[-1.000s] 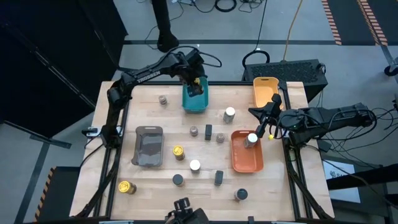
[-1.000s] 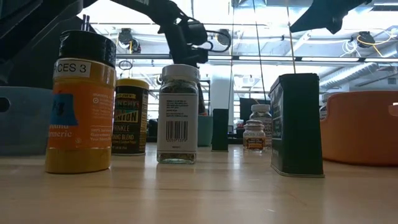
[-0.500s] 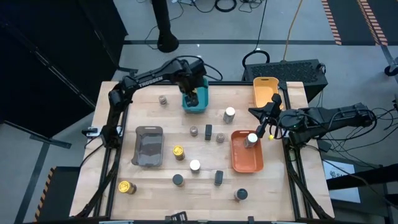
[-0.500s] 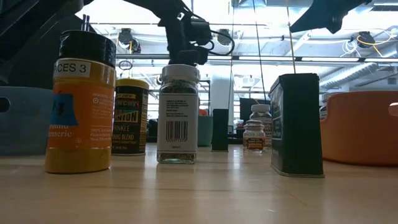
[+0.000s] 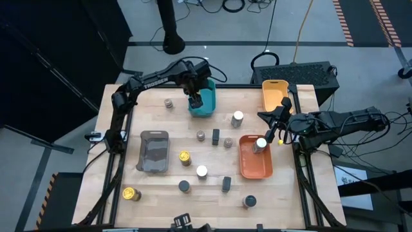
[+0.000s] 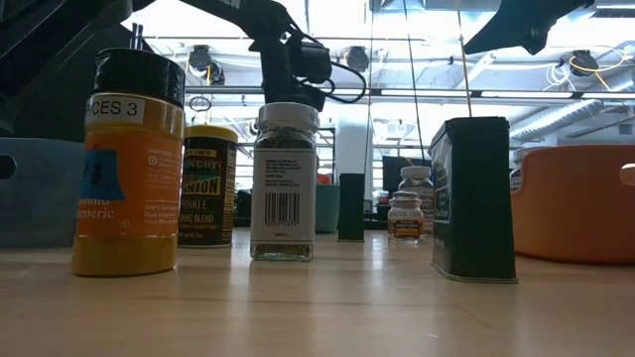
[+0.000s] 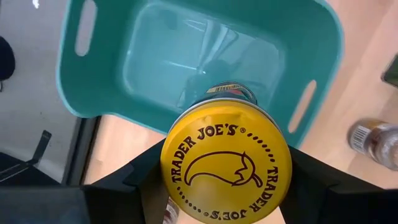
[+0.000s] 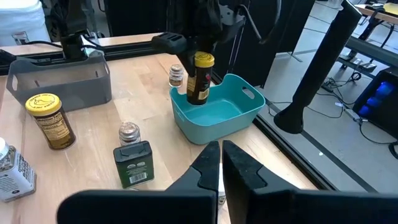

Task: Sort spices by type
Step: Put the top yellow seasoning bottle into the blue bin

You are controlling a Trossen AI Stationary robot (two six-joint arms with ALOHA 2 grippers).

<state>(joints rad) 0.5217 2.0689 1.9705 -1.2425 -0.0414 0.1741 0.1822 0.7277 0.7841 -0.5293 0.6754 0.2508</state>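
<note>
Hidden: the body of the yellow-lidded jar (image 7: pixel 226 163) is mostly covered by its own lid in the left wrist view; the label is only seen from the right wrist view.
Left gripper (image 5: pixel 195 98): clamped on the yellow-lidded jar, held upright above the teal tray (image 5: pixel 207 108).
Right gripper (image 5: pixel 281 126): fingers pressed together, nothing held, parked beside the orange tray (image 5: pixel 248 169).
Around: a green tin (image 8: pixel 135 163), a grey tray (image 5: pixel 154 152) and further jars are spread over the table (image 5: pixel 161 193).
Low view: near jars block most of the table behind.

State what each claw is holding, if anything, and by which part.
The left claw grips a yellow-lidded spice jar by its lid, above the teal tray. The right claw is shut, holding nothing.
</note>
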